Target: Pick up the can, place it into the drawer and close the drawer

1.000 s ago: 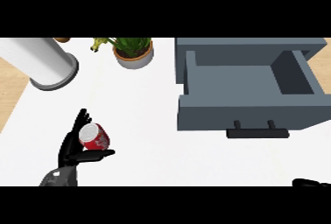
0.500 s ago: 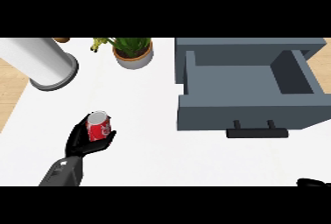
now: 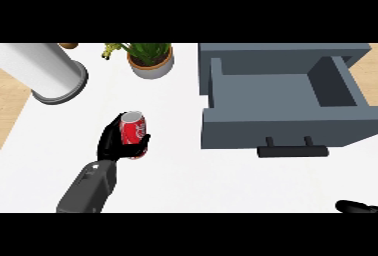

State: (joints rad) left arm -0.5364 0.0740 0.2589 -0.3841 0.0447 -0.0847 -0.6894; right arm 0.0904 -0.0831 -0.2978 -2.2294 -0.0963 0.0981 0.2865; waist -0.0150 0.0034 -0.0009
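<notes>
I've carried the can (image 3: 133, 132) up and rightward since the last frame — it sits in my left hand (image 3: 118, 145), fingers curled round its lower body, top facing me. It's light, stiff, slick-sided, so mid-body wrap suits. The open drawer (image 3: 280, 90) lies well apart, right.

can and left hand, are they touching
Touching. The head view shows the left hand with its fingers and thumb curled round the red can, out on the white counter left of the open drawer.
</notes>
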